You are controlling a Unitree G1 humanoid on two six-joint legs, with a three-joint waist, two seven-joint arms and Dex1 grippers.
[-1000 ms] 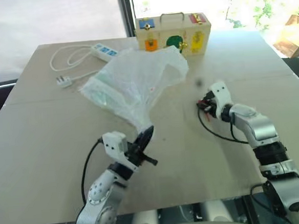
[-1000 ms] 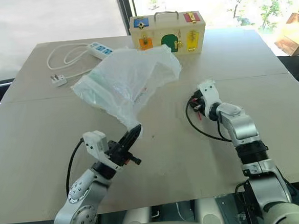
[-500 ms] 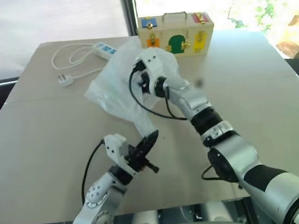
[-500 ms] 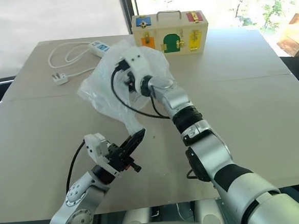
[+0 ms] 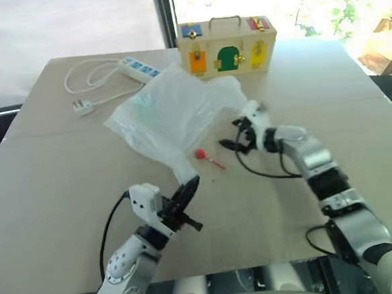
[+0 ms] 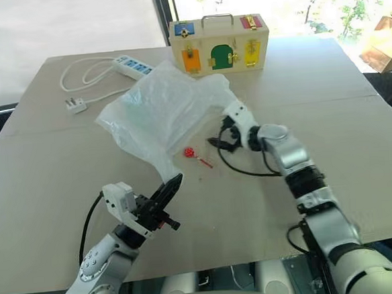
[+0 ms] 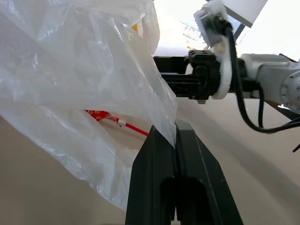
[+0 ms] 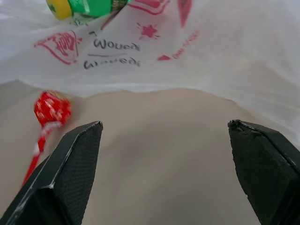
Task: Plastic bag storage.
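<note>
Center frame in the head view, the plastic bag (image 5: 173, 115) lies on the table (image 5: 63, 176) (a red lollipop (image 5: 209, 158) beside it), its lower corner pinched by the left gripper (image 5: 191, 188), while the right gripper (image 5: 231, 143) stands spread apart just right of it.

My arms were silver-grey metal with black joint rings. Each wrist carried a white boxy block, and a black cable looped from it back along the forearm. My left gripper (image 5: 190, 186) and right gripper (image 5: 228, 143) each ended in two black fingers (image 8: 70, 173), textured on their inner faces.
</note>
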